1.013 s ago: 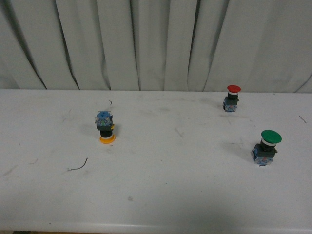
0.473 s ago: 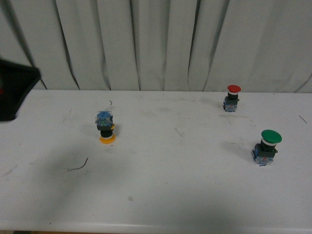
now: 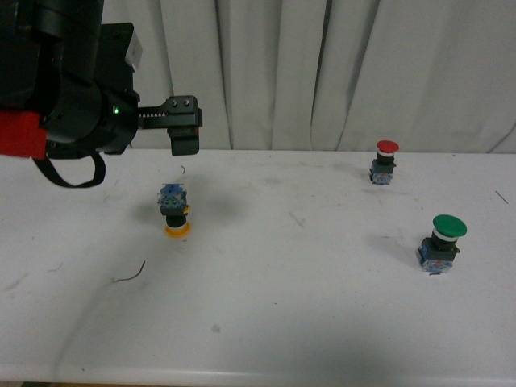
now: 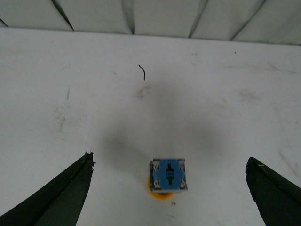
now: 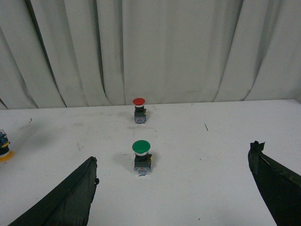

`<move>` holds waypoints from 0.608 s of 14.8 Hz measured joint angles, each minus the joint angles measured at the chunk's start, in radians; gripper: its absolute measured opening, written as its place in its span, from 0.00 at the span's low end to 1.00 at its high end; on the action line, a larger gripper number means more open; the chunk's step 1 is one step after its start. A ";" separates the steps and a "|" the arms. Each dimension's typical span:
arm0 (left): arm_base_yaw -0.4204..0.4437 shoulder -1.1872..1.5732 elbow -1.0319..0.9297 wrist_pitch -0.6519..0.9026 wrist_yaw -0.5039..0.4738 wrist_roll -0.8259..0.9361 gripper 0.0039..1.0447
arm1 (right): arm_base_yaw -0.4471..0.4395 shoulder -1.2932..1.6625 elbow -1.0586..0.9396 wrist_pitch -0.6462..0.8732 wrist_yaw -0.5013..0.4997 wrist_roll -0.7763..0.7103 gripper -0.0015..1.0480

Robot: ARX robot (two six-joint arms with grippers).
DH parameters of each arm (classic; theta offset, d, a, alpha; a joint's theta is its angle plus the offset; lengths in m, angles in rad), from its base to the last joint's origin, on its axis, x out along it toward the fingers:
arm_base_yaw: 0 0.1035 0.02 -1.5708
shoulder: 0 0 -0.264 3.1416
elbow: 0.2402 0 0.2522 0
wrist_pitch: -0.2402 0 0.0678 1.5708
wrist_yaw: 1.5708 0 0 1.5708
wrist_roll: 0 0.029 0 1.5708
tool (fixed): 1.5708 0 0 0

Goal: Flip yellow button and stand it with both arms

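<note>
Hovering upper left, left gripper (image 3: 184, 139) spread, arm (image 3: 56, 89) cropped | yellow button (image 3: 175, 211) inverted, cap half-hidden | right gripper (image 5: 173, 157) spread | scuffed white table (image 3: 306, 306), curtain (image 3: 322, 72).

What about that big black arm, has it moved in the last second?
Yes. The left arm swung in from the left edge, rightward, and its gripper now hangs over the yellow button, which has not shifted.
</note>
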 joint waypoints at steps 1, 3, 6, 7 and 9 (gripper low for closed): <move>0.001 0.025 0.059 -0.056 0.002 -0.008 0.94 | 0.000 0.000 0.000 0.000 0.000 0.000 0.94; 0.001 0.109 0.170 -0.188 0.004 -0.023 0.94 | 0.000 0.000 0.000 0.000 0.000 0.000 0.94; -0.002 0.177 0.226 -0.263 0.007 -0.029 0.94 | 0.000 0.000 0.000 0.000 0.000 0.000 0.94; -0.003 0.180 0.228 -0.263 0.012 -0.030 0.94 | 0.000 0.000 0.000 0.000 0.000 0.000 0.94; 0.000 0.197 0.233 -0.218 0.016 -0.029 0.94 | 0.000 0.000 0.000 0.000 0.000 0.000 0.94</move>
